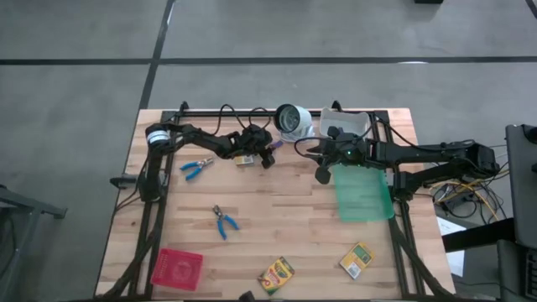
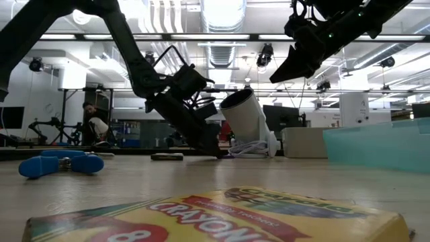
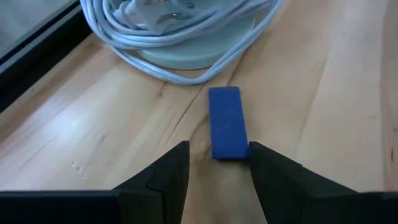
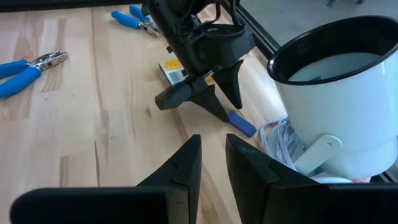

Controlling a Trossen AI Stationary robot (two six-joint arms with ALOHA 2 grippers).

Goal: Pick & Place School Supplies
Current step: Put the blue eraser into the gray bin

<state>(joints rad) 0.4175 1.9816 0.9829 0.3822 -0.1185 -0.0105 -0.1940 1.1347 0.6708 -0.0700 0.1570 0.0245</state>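
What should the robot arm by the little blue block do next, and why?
Probably slide forward a little, then close. The left gripper is open and low over the table, and the blue block lies just ahead, only its near end between the fingers.
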